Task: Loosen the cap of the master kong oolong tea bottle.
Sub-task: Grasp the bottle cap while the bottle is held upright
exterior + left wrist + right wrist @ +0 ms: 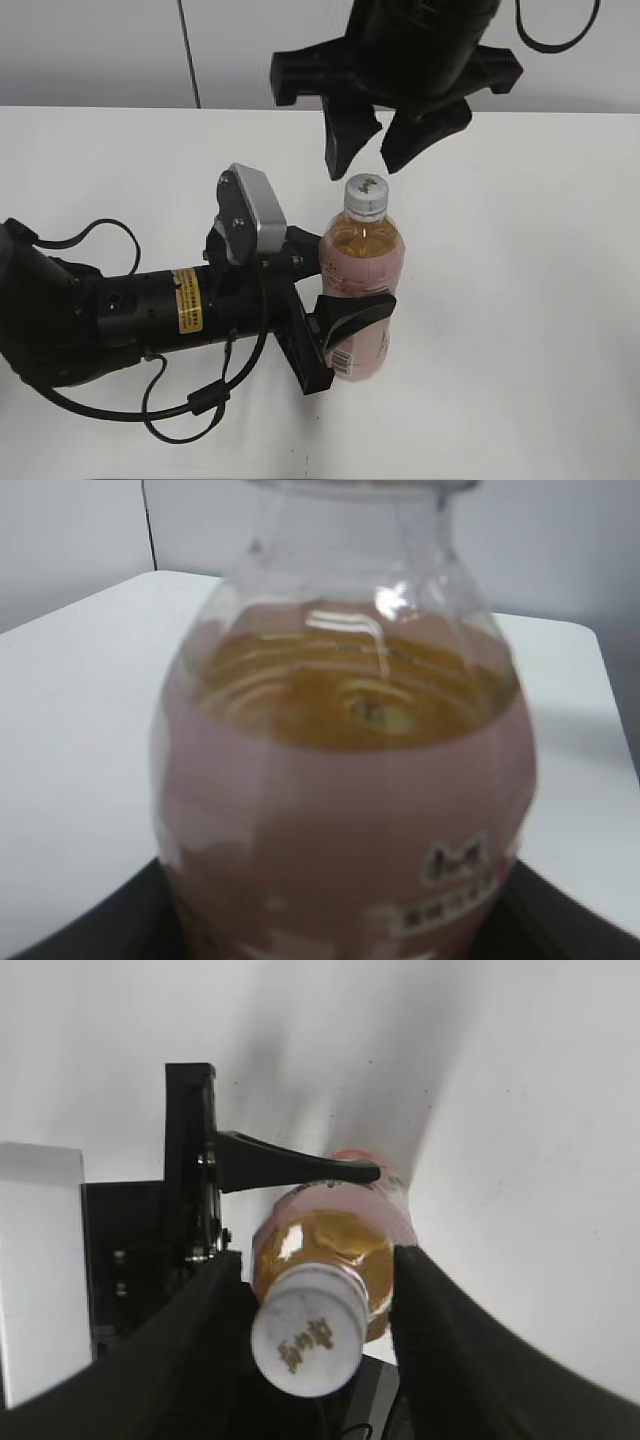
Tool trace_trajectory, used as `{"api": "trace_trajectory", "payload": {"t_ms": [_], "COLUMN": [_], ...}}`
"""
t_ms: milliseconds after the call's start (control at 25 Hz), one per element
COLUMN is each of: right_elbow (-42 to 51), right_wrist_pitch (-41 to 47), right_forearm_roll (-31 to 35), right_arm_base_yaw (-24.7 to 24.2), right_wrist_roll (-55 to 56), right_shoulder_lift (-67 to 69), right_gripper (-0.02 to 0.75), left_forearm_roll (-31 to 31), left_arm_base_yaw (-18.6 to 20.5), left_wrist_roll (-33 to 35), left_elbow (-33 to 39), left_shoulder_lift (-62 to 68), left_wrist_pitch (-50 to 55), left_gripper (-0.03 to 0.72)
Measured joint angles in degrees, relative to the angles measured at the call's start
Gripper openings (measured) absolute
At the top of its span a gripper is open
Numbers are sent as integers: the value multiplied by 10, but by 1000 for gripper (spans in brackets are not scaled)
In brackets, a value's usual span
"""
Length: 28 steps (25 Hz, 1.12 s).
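The master kong oolong tea bottle [360, 290] stands upright on the white table, amber tea above a pink label. It fills the left wrist view [345, 810] and shows from above in the right wrist view [335, 1230]. My left gripper [335, 320] is shut on the bottle's labelled body from the left. The white ribbed cap [366, 195] sits on the neck; it also shows in the right wrist view [308, 1328]. My right gripper [380, 150] hangs open just above the cap, its fingers apart on either side [320, 1330] and not touching it.
The left arm [120, 310] lies across the table at the left, with cables looping by the front edge. A grey wall stands behind the table's far edge [100, 106]. White table surface extends to the right of the bottle.
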Motion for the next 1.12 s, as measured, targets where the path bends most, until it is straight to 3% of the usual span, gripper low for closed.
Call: {"api": "trace_trajectory", "payload": {"t_ms": [600, 1120], "right_elbow": [30, 30], "right_wrist_pitch": [3, 3], "right_forearm_roll": [20, 25], "right_arm_base_yaw": [0, 0], "right_wrist_roll": [1, 0], "right_shoulder_lift": [-14, -9], "right_gripper": [365, 305], "left_forearm_roll": [-1, -1], "left_arm_base_yaw": [0, 0], "left_wrist_roll": [0, 0], "left_elbow": [0, 0], "left_shoulder_lift": [0, 0], "left_wrist_pitch": [0, 9], "left_gripper": [400, 400]}}
